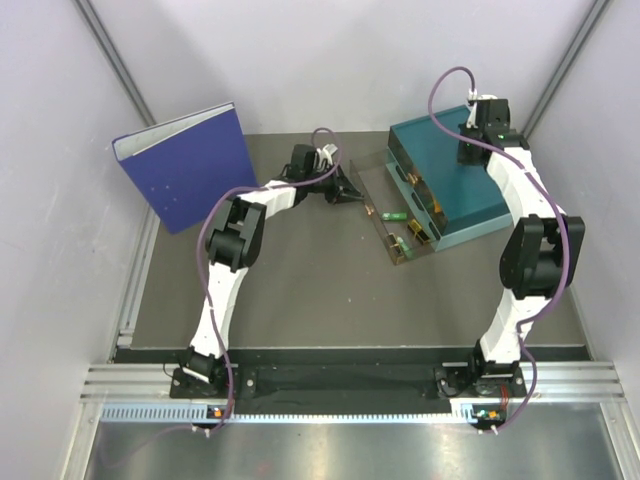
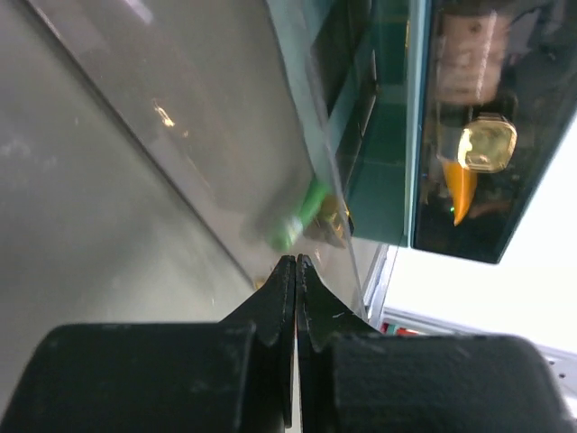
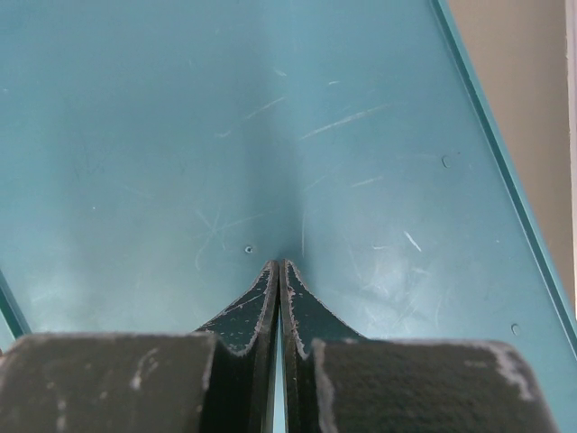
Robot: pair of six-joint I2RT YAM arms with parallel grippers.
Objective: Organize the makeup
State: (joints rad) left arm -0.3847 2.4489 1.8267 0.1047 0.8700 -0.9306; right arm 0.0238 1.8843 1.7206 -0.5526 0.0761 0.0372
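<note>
The left arm reaches forward and bends right at the elbow. The left hand (image 1: 345, 187) sits low over the surface (image 1: 300, 290), just beside the left side of the clear drawer (image 1: 372, 190). The right arm rises at the right edge and folds back. The right hand (image 1: 478, 140) points down over the rear of the teal box (image 1: 455, 185).

The top view shows the drawer pulled out of the box. A green capsule (image 1: 395, 213) lies in it, and a blue binder (image 1: 185, 165) stands well apart at the back left.

The left wrist view shows the left hand (image 2: 296, 275) with its fingers pressed together and nothing between them. The tips are close against the drawer (image 2: 207, 135) wall. The green capsule (image 2: 302, 216) lies just behind that wall. This view also shows a dark compartment of the box holding a gold case (image 2: 487, 144), an orange tube (image 2: 460, 185) and a beige bottle (image 2: 469, 54).

The right wrist view shows the right hand (image 3: 278, 275) closed and empty. Its tips are at the scratched top of the box (image 3: 270, 135); actual contact cannot be told.
</note>
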